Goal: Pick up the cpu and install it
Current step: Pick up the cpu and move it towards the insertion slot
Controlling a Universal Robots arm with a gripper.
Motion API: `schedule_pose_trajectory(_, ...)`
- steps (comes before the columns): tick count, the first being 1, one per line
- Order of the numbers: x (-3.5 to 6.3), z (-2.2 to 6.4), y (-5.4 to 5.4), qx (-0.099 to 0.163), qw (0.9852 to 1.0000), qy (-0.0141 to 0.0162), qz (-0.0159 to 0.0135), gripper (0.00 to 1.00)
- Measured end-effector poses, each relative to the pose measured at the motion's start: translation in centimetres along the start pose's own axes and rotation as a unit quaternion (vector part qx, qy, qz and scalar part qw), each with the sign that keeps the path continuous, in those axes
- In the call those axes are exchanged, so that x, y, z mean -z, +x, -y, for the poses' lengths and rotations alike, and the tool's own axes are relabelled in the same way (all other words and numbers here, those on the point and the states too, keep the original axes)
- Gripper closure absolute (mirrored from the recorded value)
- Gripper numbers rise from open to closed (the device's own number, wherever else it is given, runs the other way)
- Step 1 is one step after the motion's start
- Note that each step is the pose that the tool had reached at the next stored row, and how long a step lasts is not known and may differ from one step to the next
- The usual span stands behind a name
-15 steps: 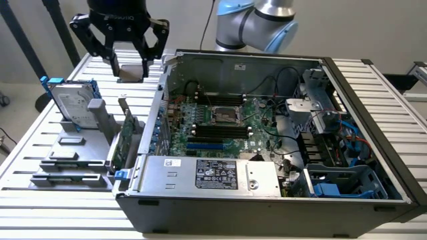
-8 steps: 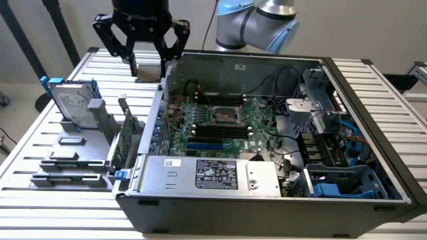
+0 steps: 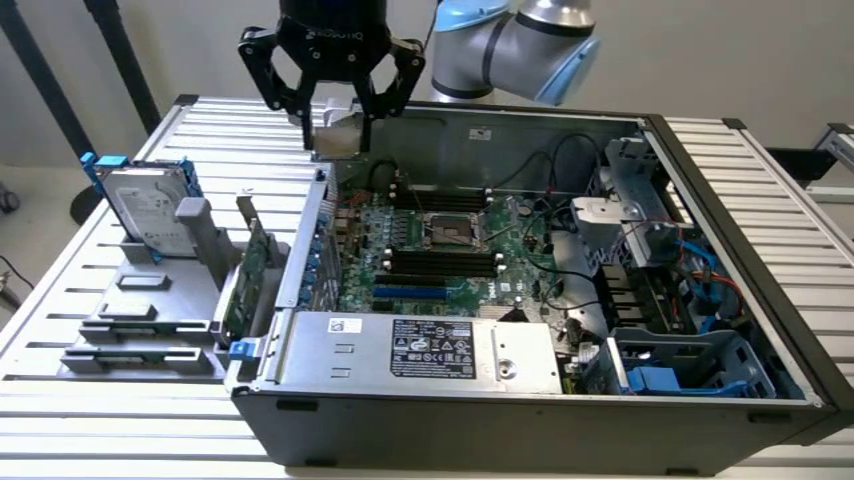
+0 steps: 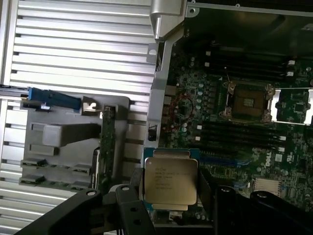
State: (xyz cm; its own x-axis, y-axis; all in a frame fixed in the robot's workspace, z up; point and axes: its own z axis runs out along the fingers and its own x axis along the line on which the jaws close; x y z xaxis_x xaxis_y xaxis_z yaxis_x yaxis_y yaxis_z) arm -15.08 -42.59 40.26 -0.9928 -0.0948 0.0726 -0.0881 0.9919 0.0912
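1 cpu (image 4: pixel 170 179) clamped in 1 pincer (image 4: pixel 170 191), over pc case (image 3: pixel 534 430) edge, 1 bare socket (image 4: pixel 246 101) on mobo (image 4: pixel 195 98)

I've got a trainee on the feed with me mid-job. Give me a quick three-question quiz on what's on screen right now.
1. True or false: the cpu is already seated in the motherboard socket.
2. What is clamped in the gripper? A) a hard drive B) the cpu C) an expansion card
3. Fill in: the hard drive with blue rails stands outside the computer case, toward the exterior view's ____.

Key: 1 false; the cpu is in the gripper and the socket is empty. 2 B. 3 left.
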Motion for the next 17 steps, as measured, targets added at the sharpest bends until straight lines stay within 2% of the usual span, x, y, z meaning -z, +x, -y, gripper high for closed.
schedule_pose_trajectory(9, -1.44, -1.92, -3.0, 0.0, 1.0, 0.0, -0.0008, 0.45)
schedule_pose_trajectory(17, -2.71, -2.15, -6.0, -0.004, 1.0, -0.0004, -0.002, 0.45)
